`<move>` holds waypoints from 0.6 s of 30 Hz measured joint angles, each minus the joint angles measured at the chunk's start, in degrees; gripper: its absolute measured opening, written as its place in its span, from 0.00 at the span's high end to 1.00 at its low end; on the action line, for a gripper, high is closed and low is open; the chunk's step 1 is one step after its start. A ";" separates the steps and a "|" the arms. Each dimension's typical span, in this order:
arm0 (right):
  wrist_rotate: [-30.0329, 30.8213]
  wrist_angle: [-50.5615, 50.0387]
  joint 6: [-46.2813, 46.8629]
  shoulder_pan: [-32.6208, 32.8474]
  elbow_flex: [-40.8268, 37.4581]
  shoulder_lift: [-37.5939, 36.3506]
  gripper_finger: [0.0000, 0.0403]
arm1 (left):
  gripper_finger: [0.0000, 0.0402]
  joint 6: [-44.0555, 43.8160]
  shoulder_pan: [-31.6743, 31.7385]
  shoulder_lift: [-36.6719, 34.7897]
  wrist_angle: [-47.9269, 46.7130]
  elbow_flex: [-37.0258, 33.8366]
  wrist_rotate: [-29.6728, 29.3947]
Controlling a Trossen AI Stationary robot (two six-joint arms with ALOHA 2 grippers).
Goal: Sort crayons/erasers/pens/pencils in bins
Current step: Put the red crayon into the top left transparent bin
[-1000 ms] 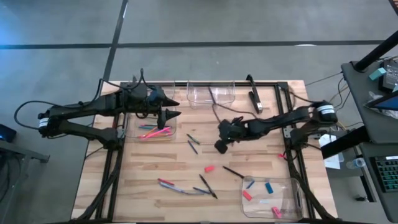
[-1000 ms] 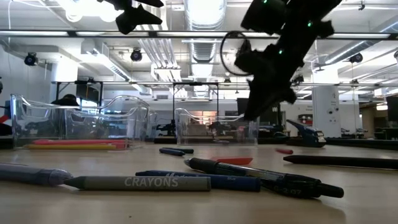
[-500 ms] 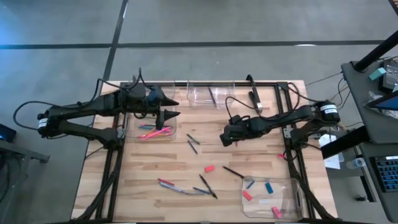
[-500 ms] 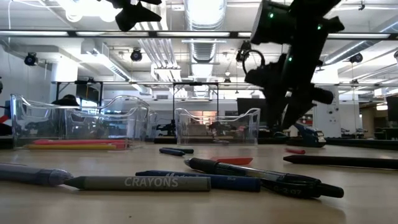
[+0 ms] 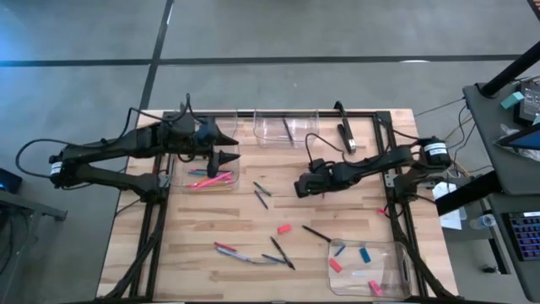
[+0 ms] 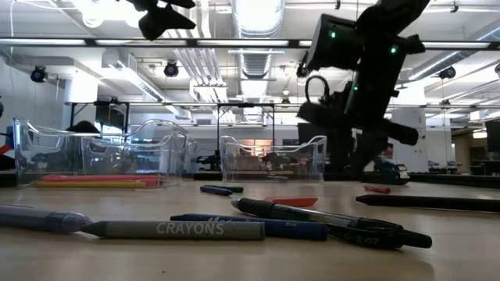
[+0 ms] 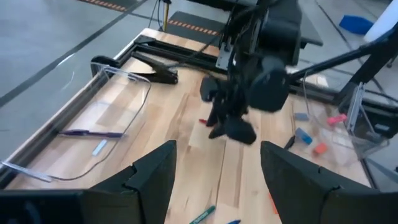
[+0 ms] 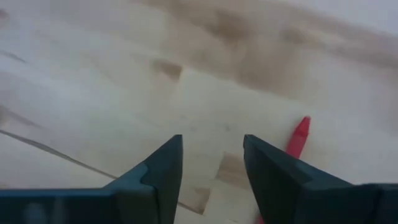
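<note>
1. Now the right gripper (image 5: pixel 300 187) sits lower and farther right than a second ago, when it hung by the loose pens (image 5: pixel 261 193); fingers parted, nothing between them.
2. Its wrist view shows bare wood and a red crayon (image 8: pixel 298 138), tip only; the rest is cut off.
3. Left gripper (image 5: pixel 229 149) has barely shifted, hovering over the bin (image 5: pixel 202 179) of pink and orange sticks, fingers spread, empty.
4. Erasers (image 5: pixel 364 254) remain in the near-right bin (image 5: pixel 396 274); one pink eraser (image 5: pixel 284 229) lies loose on the table (image 5: pixel 194 236).
5. Far bin (image 5: pixel 287 128) holds one pen (image 7: pixel 91 133); its walls are hard to trace.
</note>
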 joint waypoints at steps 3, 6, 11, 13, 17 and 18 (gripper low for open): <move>0.93 -0.09 0.04 -0.26 0.01 -1.87 0.62 | 0.46 1.78 0.00 -0.46 -1.62 -0.02 0.06; 0.99 -0.49 1.41 -0.46 -0.50 -3.03 0.62 | 0.46 2.16 0.02 -0.54 -2.78 -0.03 0.11; -0.07 -0.65 5.79 -0.91 -3.49 -3.43 0.63 | 0.46 2.25 0.02 -0.71 -2.57 -0.04 0.42; -0.97 -0.34 7.46 -0.92 -5.04 -3.69 0.63 | 0.46 2.25 0.02 -0.69 -2.61 -0.06 0.39; -2.33 3.38 8.76 -0.87 -8.21 -4.20 0.60 | 0.46 2.64 0.02 -0.69 -2.55 -0.08 0.37; -2.86 4.57 8.98 -0.87 -8.82 -4.20 0.59 | 0.46 2.64 0.02 -0.67 -2.55 -0.08 0.37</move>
